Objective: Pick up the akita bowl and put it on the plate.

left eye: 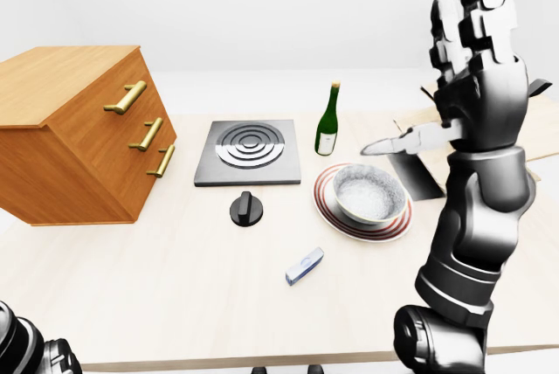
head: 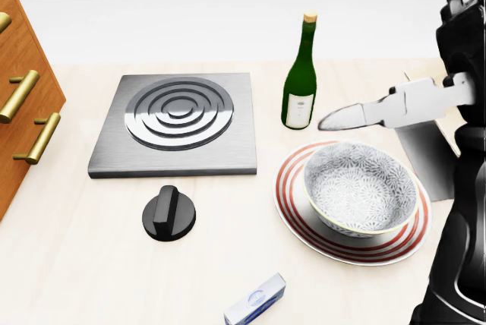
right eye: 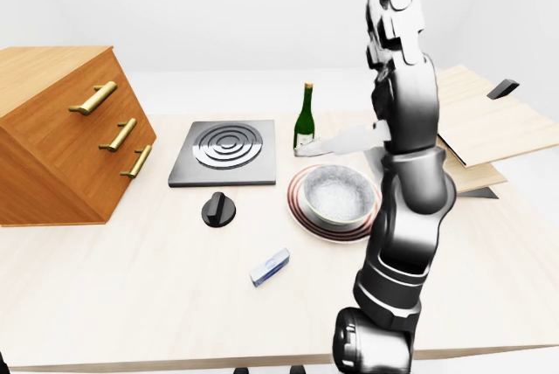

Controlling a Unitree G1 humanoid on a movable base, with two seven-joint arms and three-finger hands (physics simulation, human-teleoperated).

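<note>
Head view shows the akita bowl (head: 361, 190) already sitting upright inside the red-ringed plate (head: 298, 205), its patterned wall resting on the plate's inner field, slightly toward the plate's 2 o'clock side. By the look of it, the placing step is done and what remains is only to clear the arm away.

The right hand (left eye: 472, 20) stands well above the table, fingers pointing up and spread, holding nothing. One pale finger (head: 380, 110) sticks out sideways toward the left of the head view, ending just beside the wine bottle (head: 301, 74) and hanging over the bowl's far rim at about 12 o'clock. From the hand, the bowl lies down and to the left, at roughly 7 o'clock in the left-eye view. The bowl is round, so it has no long axis to speak of.

The left hand (left eye: 31, 352) shows only as a dark corner at the bottom left of the left-eye view; I cannot tell whether it is released or clenched. It is well apart from the bowl, so the right arm is clearly the nearer.

Any withdrawal should go up and to the right, since the bottle stands close at the plate's 11 o'clock.
</note>
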